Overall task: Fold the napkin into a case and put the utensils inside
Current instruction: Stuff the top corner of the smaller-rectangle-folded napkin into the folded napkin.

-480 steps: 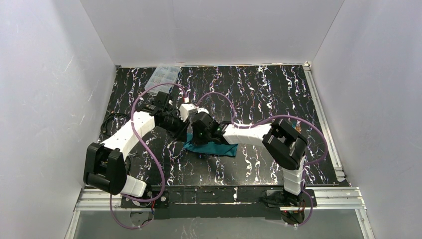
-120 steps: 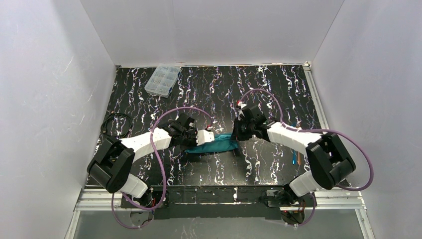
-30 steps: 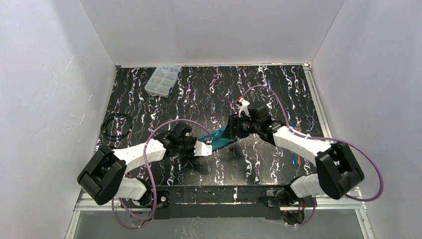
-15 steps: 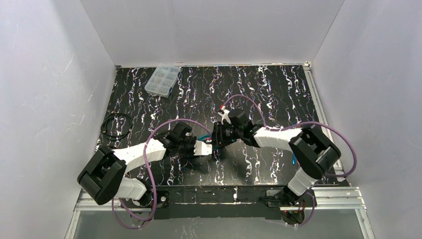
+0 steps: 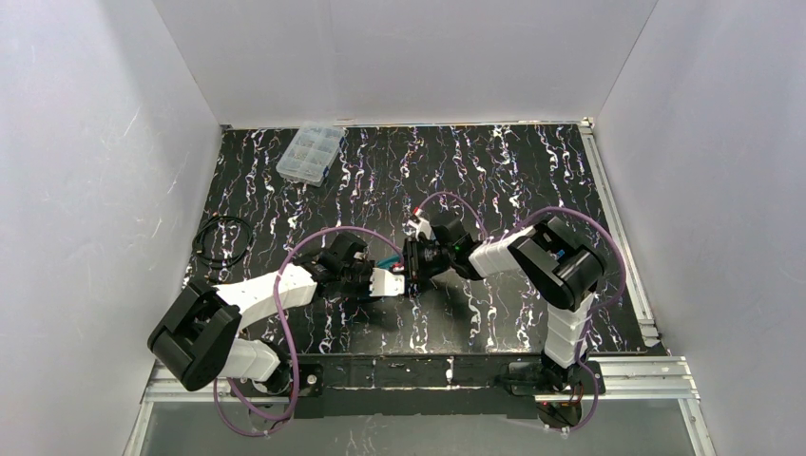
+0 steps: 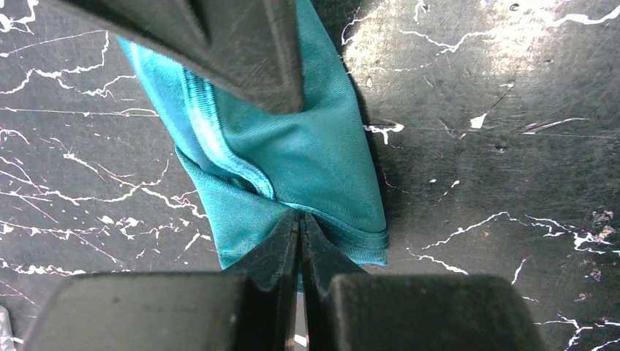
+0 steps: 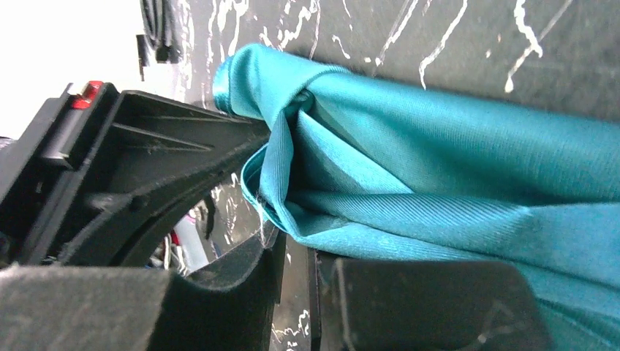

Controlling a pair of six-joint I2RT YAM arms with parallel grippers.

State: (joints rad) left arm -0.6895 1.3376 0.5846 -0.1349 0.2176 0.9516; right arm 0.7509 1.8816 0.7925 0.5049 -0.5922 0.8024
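The teal napkin (image 6: 307,146) is bunched into a narrow folded strip between my two grippers at the table's middle front. In the top view only a sliver of it (image 5: 388,260) shows. My left gripper (image 6: 300,216) is shut on the strip's hemmed end; it also shows in the top view (image 5: 399,281). My right gripper (image 7: 292,252) is right against it (image 5: 412,265). Its jaws are nearly together at the edge of the cloth (image 7: 439,168). One of its fingers (image 6: 219,44) lies over the napkin. No utensils show; the right arm covers their area.
A clear plastic compartment box (image 5: 310,152) stands at the back left. A black cable coil (image 5: 220,242) lies at the left edge. White walls close in the black marbled table (image 5: 494,171) on three sides.
My right gripper has carried the napkin's right end leftward, over to my left gripper. The stretched strip has become a small bunch between them. The left gripper has come down.
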